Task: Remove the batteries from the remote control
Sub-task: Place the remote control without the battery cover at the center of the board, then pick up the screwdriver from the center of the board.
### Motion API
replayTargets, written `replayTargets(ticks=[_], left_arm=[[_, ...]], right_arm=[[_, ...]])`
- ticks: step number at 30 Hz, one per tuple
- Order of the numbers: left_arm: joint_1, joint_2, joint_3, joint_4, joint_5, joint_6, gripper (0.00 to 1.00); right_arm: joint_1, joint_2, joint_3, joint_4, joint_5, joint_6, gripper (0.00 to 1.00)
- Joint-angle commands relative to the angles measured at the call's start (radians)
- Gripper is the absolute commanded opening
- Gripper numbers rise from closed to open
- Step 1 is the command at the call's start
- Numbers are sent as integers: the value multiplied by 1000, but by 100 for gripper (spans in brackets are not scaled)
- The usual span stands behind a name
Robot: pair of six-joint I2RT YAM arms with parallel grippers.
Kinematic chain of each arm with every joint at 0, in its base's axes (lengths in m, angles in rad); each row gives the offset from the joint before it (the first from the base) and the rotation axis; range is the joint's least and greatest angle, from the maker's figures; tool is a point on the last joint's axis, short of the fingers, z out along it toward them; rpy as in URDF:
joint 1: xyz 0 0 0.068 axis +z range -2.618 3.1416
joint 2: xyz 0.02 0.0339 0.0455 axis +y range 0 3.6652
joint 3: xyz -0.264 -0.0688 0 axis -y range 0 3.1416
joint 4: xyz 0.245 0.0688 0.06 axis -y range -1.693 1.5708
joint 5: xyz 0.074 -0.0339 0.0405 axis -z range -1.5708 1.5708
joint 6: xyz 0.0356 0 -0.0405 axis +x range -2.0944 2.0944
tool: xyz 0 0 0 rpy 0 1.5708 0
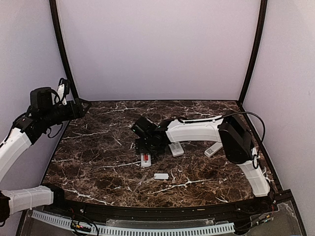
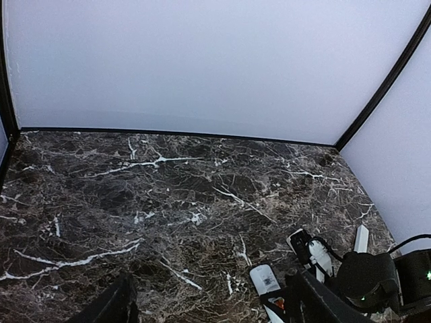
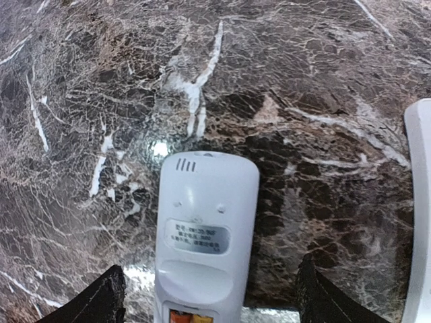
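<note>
Batteries (image 3: 188, 316): the orange ends showed in the open bay of the remote (image 3: 202, 229), so they weren't unloaded yet. The remote lay back-up on the table (image 1: 98, 147). Your right gripper (image 3: 210, 266) straddled it, jaws spread wide and gripping nothing, placed, I'd judge, to get at the cells. The white cover (image 1: 161, 176) lay near, off the remote. You were moving the left gripper (image 2: 214, 279) high at the left, jaws apart and empty, likely to keep clear.
</note>
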Motion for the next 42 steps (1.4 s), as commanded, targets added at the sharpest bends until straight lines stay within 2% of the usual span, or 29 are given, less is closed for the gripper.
replayTargets(ticks=[1, 7, 10, 15, 21, 28, 32, 35, 42], left_arm=[[-12, 69, -17, 19, 114, -30, 76], [-158, 105, -34, -11, 27, -53, 75], [-237, 105, -129, 10, 49, -137, 75], [-372, 114, -263, -11, 73, -205, 73], [-527, 134, -297, -79, 41, -236, 70], [-707, 289, -274, -67, -8, -266, 65], [-752, 377, -246, -10, -18, -275, 57], [-779, 460, -218, 7, -38, -265, 48], [-836, 559, -151, 17, -61, -240, 42]], right_arm=[[-9, -154, -94, 86, 54, -37, 85], [-58, -412, -395, 335, 43, -84, 85], [-101, -537, -518, 413, 17, -102, 85], [-166, -636, -657, 476, -7, -121, 84], [-182, -666, -733, 532, -40, -91, 84], [-183, -692, -815, 599, -64, -12, 83], [-182, -689, -813, 587, -63, -15, 82], [-181, -682, -801, 584, -66, -20, 82], [-181, -667, -803, 584, -69, -12, 82]])
